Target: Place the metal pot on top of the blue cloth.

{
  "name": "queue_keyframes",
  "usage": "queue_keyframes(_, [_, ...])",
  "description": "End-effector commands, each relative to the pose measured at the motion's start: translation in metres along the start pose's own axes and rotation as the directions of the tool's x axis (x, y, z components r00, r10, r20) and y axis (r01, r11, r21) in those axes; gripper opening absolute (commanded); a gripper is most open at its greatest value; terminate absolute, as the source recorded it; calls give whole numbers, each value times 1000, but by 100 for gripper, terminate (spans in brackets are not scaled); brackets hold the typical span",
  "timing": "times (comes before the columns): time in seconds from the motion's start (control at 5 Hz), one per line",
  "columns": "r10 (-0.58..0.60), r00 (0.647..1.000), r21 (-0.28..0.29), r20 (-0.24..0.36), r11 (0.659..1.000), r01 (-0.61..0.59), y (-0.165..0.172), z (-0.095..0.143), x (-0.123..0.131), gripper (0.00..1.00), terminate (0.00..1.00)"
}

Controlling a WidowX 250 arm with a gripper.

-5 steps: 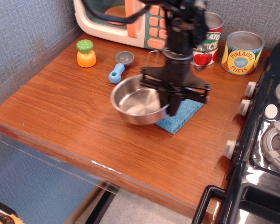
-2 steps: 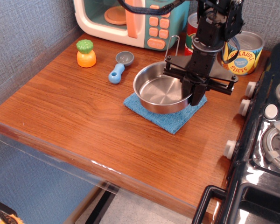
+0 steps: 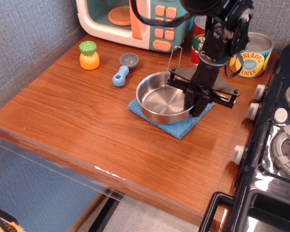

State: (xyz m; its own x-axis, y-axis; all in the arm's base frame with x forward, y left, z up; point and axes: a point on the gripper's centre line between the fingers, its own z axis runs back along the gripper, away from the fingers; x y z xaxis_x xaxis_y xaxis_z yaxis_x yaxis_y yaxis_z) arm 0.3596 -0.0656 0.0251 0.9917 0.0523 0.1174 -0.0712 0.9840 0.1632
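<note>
The metal pot [image 3: 160, 100] is a shallow shiny steel pan with a thin wire loop handle [image 3: 176, 54] rising at its back. It sits on the blue cloth [image 3: 180, 128], which shows as a wide blue border at the pot's left, front and right. My gripper [image 3: 195, 105] comes down from above at the pot's right rim. Its black fingers are closed over that rim, one inside the pot and one outside. Only part of the cloth is hidden under the pot and the gripper.
A toy microwave [image 3: 130, 19] stands at the back, with a tomato can [image 3: 200, 41] and a pineapple can [image 3: 251, 54] behind my arm. A small blue scoop [image 3: 122, 72] and an orange toy fruit [image 3: 89, 54] lie to the left. A black stove [image 3: 280, 130] borders the right.
My gripper carried the pot to the right from beside the cloth to over it, then lowered it a little onto the cloth.
</note>
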Motion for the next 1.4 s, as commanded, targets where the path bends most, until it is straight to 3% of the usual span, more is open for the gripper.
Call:
queue_keyframes(0.0, [8, 999, -24, 53, 1000, -6, 4, 16, 11, 100, 0])
queue_keyframes(0.2, [17, 997, -56, 73, 998, -13, 8, 26, 11, 100, 0])
queue_keyframes(0.6, [36, 992, -172, 118, 985, -15, 38, 67, 1, 100, 0])
queue_keyframes(0.8, [21, 995, -184, 95, 983, -3, 55, 68, -15, 100, 0])
queue_keyframes(1.2, [-82, 996, -178, 26, 980, 86, 82, 47, -45, 100, 0])
